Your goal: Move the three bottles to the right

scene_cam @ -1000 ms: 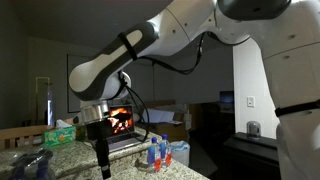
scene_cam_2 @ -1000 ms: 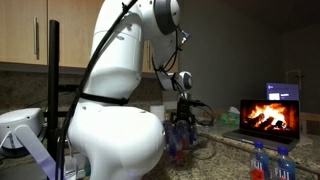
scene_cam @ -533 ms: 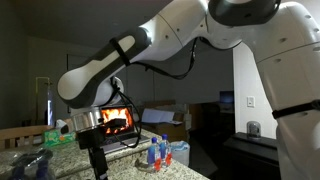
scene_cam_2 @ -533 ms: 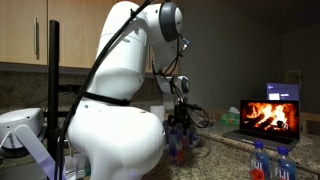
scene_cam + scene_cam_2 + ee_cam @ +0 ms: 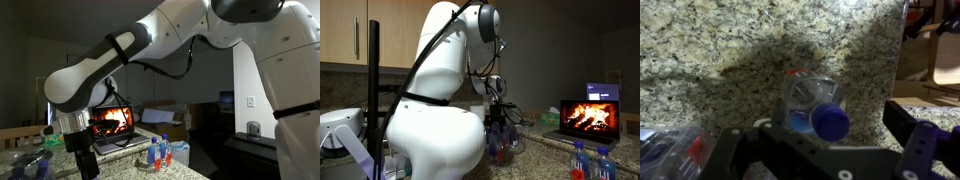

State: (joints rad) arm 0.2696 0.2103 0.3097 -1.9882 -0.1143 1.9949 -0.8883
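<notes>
In the wrist view the gripper [image 5: 825, 150] hangs with jaws spread wide, holding nothing, down around the cap of one upright bottle [image 5: 812, 106] on the granite desk [image 5: 720, 50]. In an exterior view two more bottles [image 5: 157, 152] stand before the laptop [image 5: 113, 124].

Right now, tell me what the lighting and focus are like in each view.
Both exterior views are dim, and the laptop fire screen glows brightest. In the wrist view, the granite counter is well lit, a bottle casts a soft shadow, and the gripper blurs in the foreground.
</notes>
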